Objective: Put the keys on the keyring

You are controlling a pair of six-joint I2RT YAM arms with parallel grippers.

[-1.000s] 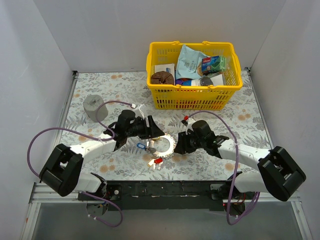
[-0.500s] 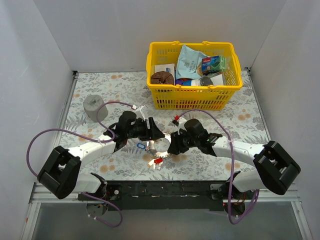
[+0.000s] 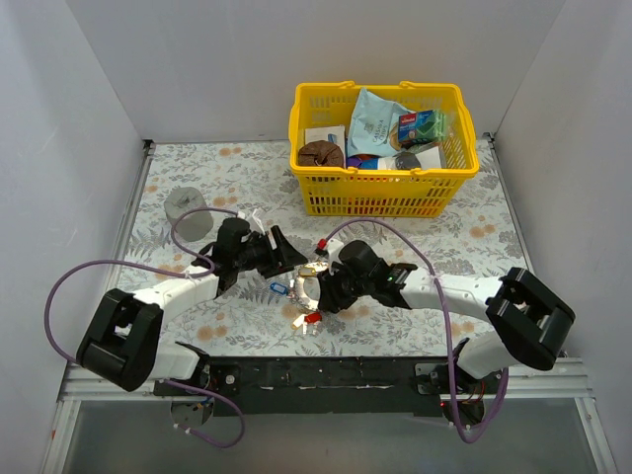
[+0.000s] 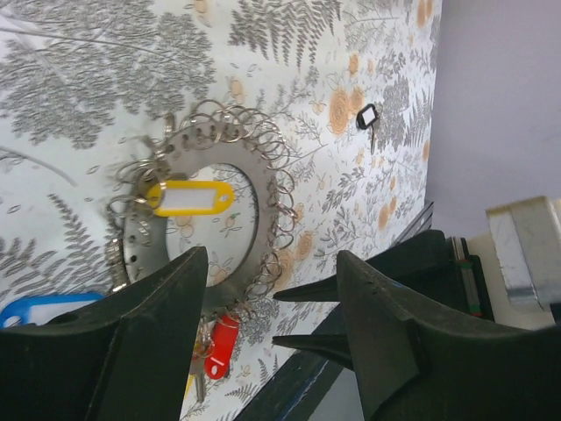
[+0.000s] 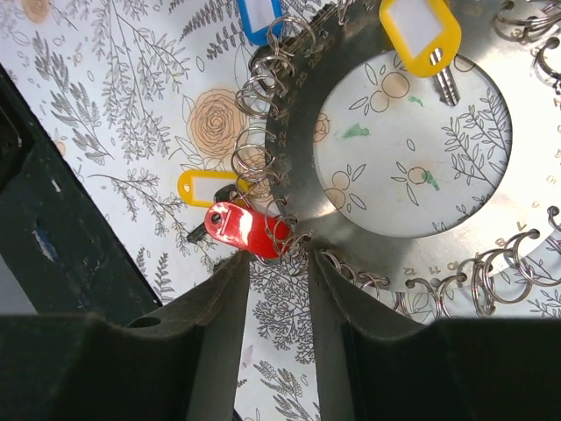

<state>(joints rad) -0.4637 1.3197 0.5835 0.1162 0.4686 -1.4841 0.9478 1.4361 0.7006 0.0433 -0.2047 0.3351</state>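
Observation:
The keyring [image 5: 302,167] is a flat silver ring with many small split rings round its rim. It lies on the flowered table and shows in the left wrist view [image 4: 188,153] too. A yellow-tagged key [image 5: 421,31] lies across its hole. A blue tag [image 5: 261,17], a red tag [image 5: 237,230] and a second yellow tag [image 5: 197,186] hang at its rim. A black key [image 4: 366,117] lies apart on the table. My right gripper [image 5: 279,259] is narrowly open and empty, its tips at the rim beside the red tag. My left gripper [image 4: 272,259] is open and empty, above and left of the keyring.
A yellow basket [image 3: 380,202] full of packets stands at the back right. A grey cup-like object [image 3: 186,205] sits at the left. The black front rail [image 5: 53,254] runs close beside the keyring. In the top view, the right gripper [image 3: 321,286] covers most of the keyring.
My right gripper has moved left over the keyring, to its near rim by the red tag. My left gripper has drawn back to the left, off the keyring.

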